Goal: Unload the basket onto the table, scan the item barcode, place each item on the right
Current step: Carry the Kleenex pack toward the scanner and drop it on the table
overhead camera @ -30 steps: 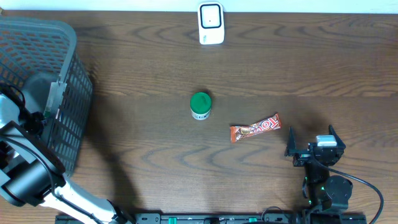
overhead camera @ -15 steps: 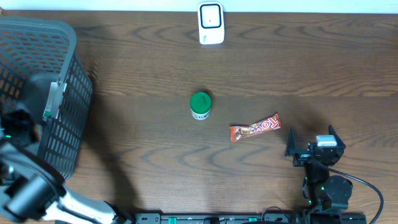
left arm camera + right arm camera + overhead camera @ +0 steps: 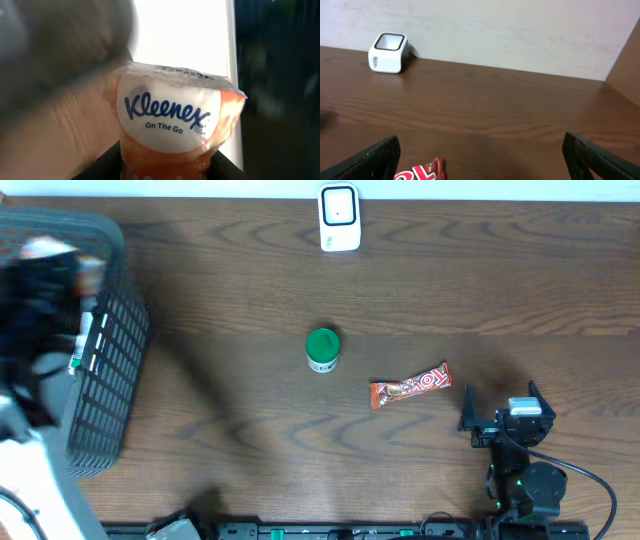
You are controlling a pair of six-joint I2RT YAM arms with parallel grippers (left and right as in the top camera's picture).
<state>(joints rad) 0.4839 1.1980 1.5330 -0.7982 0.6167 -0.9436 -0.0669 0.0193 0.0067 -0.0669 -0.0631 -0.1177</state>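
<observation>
Kleenex tissue pack (image 3: 170, 125) sits in the left pincer (image 3: 165, 170), dark fingers pinching its lower sides, label facing the wrist cam. Overhead the left arm is a blur above the basket (image 3: 110, 360) at the left edge, so the pack's exact height there is prob. unreadable. Wide bare surface (image 3: 250, 300) btwn basket and scanner (image 3: 339, 218) at the far edge. Right pincer (image 3: 500, 402) spread wide, holding nothing, near the front right. Count: 1 scanner, 1 basket, 1 green-lidded jar (image 3: 322, 348), 1 candy bar (image 3: 411, 385).
</observation>
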